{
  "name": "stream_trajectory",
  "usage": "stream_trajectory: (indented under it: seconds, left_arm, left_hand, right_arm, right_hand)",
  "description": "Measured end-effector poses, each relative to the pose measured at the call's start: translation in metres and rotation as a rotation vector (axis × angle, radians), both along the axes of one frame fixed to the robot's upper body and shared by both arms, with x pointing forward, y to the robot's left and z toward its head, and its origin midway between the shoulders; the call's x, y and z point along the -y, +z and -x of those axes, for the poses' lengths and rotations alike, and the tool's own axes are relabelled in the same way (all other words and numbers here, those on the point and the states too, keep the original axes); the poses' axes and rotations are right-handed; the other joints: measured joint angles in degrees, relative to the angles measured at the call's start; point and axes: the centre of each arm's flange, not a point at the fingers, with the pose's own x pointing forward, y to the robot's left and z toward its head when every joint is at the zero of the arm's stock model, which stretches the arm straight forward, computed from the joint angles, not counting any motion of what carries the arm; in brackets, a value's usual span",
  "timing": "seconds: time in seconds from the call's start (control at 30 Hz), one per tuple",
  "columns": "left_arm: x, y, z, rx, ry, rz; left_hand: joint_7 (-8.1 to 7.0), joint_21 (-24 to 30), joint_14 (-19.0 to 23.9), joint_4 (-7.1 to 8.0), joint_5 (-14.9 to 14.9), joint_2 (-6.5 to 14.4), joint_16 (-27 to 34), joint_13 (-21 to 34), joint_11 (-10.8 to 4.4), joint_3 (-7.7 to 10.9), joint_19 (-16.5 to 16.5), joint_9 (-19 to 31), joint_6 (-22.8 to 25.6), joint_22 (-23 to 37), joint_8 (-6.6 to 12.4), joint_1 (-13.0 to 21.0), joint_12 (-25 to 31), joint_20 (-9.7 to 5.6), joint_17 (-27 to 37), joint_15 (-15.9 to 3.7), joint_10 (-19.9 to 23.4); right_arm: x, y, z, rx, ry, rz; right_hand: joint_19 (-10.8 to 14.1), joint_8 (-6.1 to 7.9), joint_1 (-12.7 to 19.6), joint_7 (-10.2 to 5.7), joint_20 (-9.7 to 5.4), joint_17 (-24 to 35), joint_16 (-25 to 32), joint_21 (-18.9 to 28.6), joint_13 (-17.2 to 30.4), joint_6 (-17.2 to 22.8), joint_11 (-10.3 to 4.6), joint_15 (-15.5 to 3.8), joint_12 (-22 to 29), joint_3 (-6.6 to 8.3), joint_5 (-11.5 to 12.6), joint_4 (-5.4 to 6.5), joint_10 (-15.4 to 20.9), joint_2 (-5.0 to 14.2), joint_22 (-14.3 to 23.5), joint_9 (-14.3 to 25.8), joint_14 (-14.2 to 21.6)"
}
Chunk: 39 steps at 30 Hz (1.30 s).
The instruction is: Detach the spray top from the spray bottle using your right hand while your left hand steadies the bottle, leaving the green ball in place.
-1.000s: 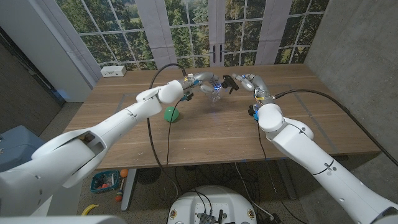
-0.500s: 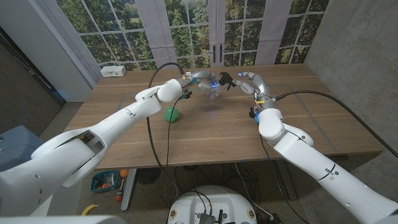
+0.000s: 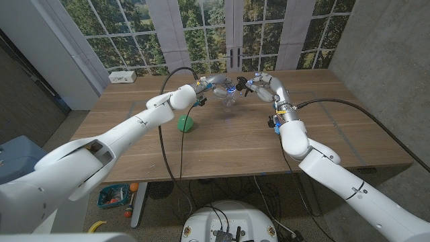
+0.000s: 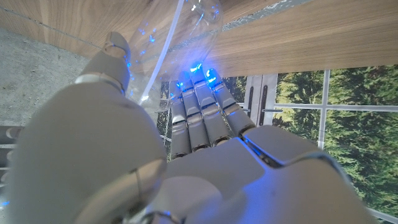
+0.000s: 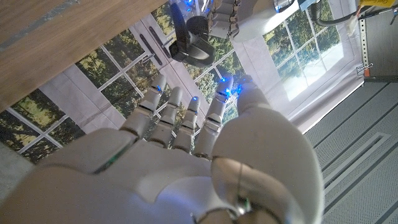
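Writing: no brand, label or text is legible on any item.
Spray bottle (image 3: pixel 230 99): clear plastic, at the far middle of the wooden table (image 3: pixel 222 144), between the two hands. In the left wrist view its transparent body (image 4: pixel 177 37) lies against that hand's fingers.
Spray top (image 5: pixel 194 40): dark, seen in the right wrist view just beyond the right fingertips; contact with them cannot be confirmed. In the head view it sits at the bottle's upper end (image 3: pixel 240 85).
Left hand (image 3: pixel 216 86): fingers wrapped around the bottle, holding it; blue lights glow at the fingertips (image 4: pixel 198 78).
Right hand (image 3: pixel 259 86): level with the spray top, fingers (image 5: pixel 186 118) extended toward it and slightly apart; whether it grips the top cannot be told.
Green ball (image 3: pixel 185 124): on the table, near the bottle on the robot's left side, partly covered by the left arm's black cable (image 3: pixel 163 128).
White box (image 3: pixel 123 76): at the far left table corner, well apart from the bottle.
Background: tall windows (image 3: pixel 201 33) with trees behind.
Obstruction: both hands crowd the bottle, hiding most of it in the head view.
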Motion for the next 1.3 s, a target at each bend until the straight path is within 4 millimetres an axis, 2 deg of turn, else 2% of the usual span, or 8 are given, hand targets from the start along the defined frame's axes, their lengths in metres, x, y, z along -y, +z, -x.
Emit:
stream_trajectory:
  seconds: [0.07,0.2,0.37,0.53,0.63,0.93,1.13,1.3]
  left_arm:
    - [0.0,0.0,0.0,0.0,-0.001,0.0]
    - [0.002,0.0,0.001,0.002,-0.004,-0.001]
    - [0.003,0.001,0.003,0.007,-0.008,-0.002]
    - [0.005,0.002,0.005,0.013,-0.012,-0.003]
    - [0.005,0.001,0.006,0.014,-0.014,-0.004]
    - [0.006,0.0,0.011,0.022,-0.026,-0.007]
    - [0.006,0.001,0.014,0.028,-0.036,-0.009]
    - [0.007,0.001,0.017,0.034,-0.047,-0.01]
  left_hand:
    - [0.0,0.0,0.0,0.0,0.0,0.0,0.0,0.0,0.0,0.0,0.0,0.0,0.0,0.0,0.0,0.0,0.0,0.0,0.0,0.0,0.0]
    - [0.0,0.0,0.0,0.01,0.0,0.0,0.0,0.0,0.0,-0.01,0.0,0.0,0.0,0.0,0.0,0.0,-0.2,0.0,0.0,0.0,0.0]
    - [0.0,0.0,0.0,0.02,0.0,0.0,0.0,0.0,0.0,-0.02,0.0,0.0,0.0,0.0,0.0,0.0,-0.3,0.0,0.0,0.01,0.0]
    - [0.0,0.0,0.0,0.08,-0.1,-0.2,-0.3,0.0,0.0,-0.08,0.0,0.0,0.0,0.0,0.0,0.2,-0.5,0.0,-0.1,0.01,0.0]
    - [0.0,0.0,0.0,0.08,-0.1,-0.2,-0.3,0.0,0.01,-0.08,0.0,0.0,0.0,0.0,0.0,0.2,-0.5,0.0,0.0,0.01,0.0]
    - [0.0,0.0,0.1,0.09,-0.2,-0.2,-0.3,0.0,0.11,-0.08,0.0,0.0,0.0,0.0,0.0,0.2,-0.7,0.0,-0.1,-0.01,0.1]
    - [0.01,0.0,0.2,0.09,-0.2,-0.1,-0.3,0.5,0.24,-0.09,0.0,0.0,0.0,0.0,0.0,0.1,-0.7,0.0,0.0,0.09,0.3]
    - [0.21,0.0,0.2,0.23,-0.2,0.0,-0.5,2.2,0.51,-0.23,-0.1,0.0,0.2,0.0,0.0,0.0,-0.8,-0.12,0.1,0.12,0.5]
  right_arm:
    - [-0.001,0.001,0.001,0.004,0.0,0.006]
    - [-0.004,0.0,0.001,0.014,-0.016,0.028]
    - [-0.007,0.0,0.003,0.024,-0.026,0.045]
    - [-0.01,0.0,0.005,0.03,-0.034,0.065]
    - [-0.013,0.0,0.006,0.029,-0.043,0.083]
    - [-0.021,0.001,0.005,0.006,-0.146,0.158]
    - [-0.028,0.004,0.005,0.001,-0.177,0.175]
    - [-0.029,0.006,0.002,-0.015,-0.236,0.186]
  right_hand:
    - [0.3,-0.1,1.0,0.0,-0.3,0.8,1.6,0.4,0.4,0.4,-1.62,-0.12,1.5,0.44,0.0,-0.43,3.6,1.01,0.0,-0.6,2.5]
    - [1.1,-1.91,3.4,-0.21,-1.73,5.0,6.4,1.5,2.3,-0.7,-3.91,-0.2,5.7,1.16,0.3,-1.14,11.5,3.25,0.0,-1.8,7.0]
    - [1.2,-1.3,5.4,-0.3,-2.37,7.0,7.9,2.0,3.9,1.8,-4.75,-0.3,9.3,1.94,0.7,-1.24,18.5,3.55,0.0,-1.9,9.3]
    - [-0.3,-0.33,5.8,-1.02,-2.37,5.3,4.6,2.5,4.4,4.5,-5.14,-0.39,10.6,2.8,1.1,-0.87,22.4,3.08,0.0,-2.3,8.1]
    - [-1.2,-0.33,5.8,-1.13,-1.41,3.7,2.4,2.5,3.9,4.8,-5.24,-0.48,9.6,3.21,1.1,-0.92,22.7,3.06,0.0,-2.3,6.8]
    - [-3.6,-2.91,3.5,-1.29,0.09,-0.2,-1.6,2.2,1.6,0.0,-5.04,-0.32,4.3,3.67,1.1,-0.45,18.3,0.86,-0.4,-2.4,4.8]
    - [-4.1,-4.66,1.9,-0.72,0.62,-2.0,-3.2,2.2,0.5,-2.6,-4.81,-0.25,1.7,3.5,1.1,-0.28,15.8,1.47,-0.7,-2.7,3.1]
    - [-4.2,-7.09,1.2,1.12,0.7,-3.9,-4.5,2.2,-0.3,-6.1,-2.17,-0.19,-0.8,3.52,1.2,-0.3,12.6,0.77,-0.8,-3.0,1.0]
